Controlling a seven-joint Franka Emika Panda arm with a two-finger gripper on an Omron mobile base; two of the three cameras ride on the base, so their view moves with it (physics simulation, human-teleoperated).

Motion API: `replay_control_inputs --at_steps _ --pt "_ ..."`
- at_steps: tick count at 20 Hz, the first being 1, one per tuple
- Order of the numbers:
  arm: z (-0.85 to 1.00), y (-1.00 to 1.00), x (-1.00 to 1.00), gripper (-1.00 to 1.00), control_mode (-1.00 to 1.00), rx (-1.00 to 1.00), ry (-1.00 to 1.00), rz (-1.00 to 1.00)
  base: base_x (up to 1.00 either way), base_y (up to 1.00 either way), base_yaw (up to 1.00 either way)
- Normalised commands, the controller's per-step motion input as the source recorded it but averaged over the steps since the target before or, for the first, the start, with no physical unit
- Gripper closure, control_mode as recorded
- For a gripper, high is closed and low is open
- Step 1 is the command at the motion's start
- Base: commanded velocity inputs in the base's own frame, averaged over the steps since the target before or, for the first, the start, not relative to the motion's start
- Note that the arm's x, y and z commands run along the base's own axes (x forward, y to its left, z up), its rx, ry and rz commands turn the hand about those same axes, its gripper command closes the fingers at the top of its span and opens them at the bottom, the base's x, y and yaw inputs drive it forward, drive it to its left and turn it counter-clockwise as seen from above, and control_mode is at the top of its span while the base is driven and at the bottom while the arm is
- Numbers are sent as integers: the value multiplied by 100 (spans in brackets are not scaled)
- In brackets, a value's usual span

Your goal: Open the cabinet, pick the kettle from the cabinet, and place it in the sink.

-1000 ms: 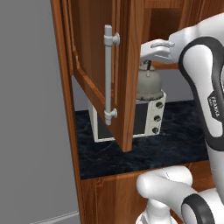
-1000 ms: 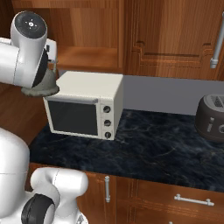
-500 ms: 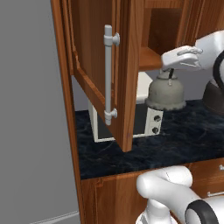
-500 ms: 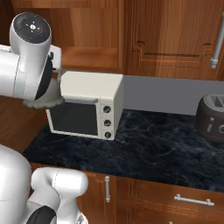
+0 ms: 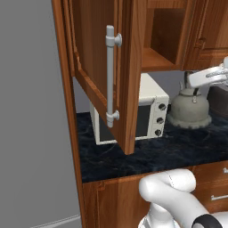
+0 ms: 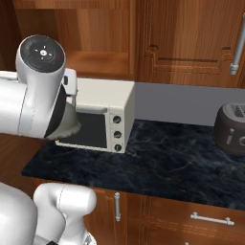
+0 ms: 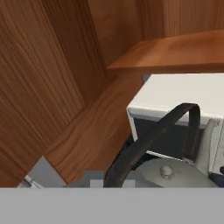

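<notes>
The cabinet (image 5: 100, 71) is seen on the left of the left base view, reddish-brown wood, its door swung wide open with the long grey bar handle (image 5: 111, 76) running vertically down the panel. An empty-looking wooden shelf can be made out inside it, further right. Below that, a white microwave (image 5: 149, 113) is parked on the dark marbled counter (image 5: 178, 149), partly hidden behind the open door's edge.

Right of the microwave, the kettle (image 5: 190, 108) is held up in the air, out of the cabinet and above the counter. It's a squat, rounded, grey-green thing with a flared base, a small lid knob on top and a thin dark arched handle (pretty dull metal finish, no shine to speak of). The gripper (image 5: 209, 76) is clamped shut on that handle from above, at the far right of the picture.

In the hand view the kettle (image 7: 175, 173) is seen from just above: the dark handle arcs over the lid, the little knob sits at the lower right, and the microwave's white top is behind it.

In the right base view a slice of the kettle's body (image 6: 67, 125) is caught peeking out under the arm's big white joint, in front of the microwave (image 6: 103, 115). A dark toaster (image 6: 232, 129) sits at the far right of the counter.
</notes>
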Motion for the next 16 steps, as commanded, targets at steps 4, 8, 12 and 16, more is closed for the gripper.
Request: replay_control_inputs --at_steps 4,8,12,16 --pt "-24 -30 -24 100 -100 -9 0 0 0 0 0" --pt "-30 -25 -18 100 -100 -9 0 0 0 0 0" --pt "-35 -22 -16 100 -100 -8 0 0 0 0 0" --pt "-33 -13 -9 100 -100 -3 0 -1 0 0 0"
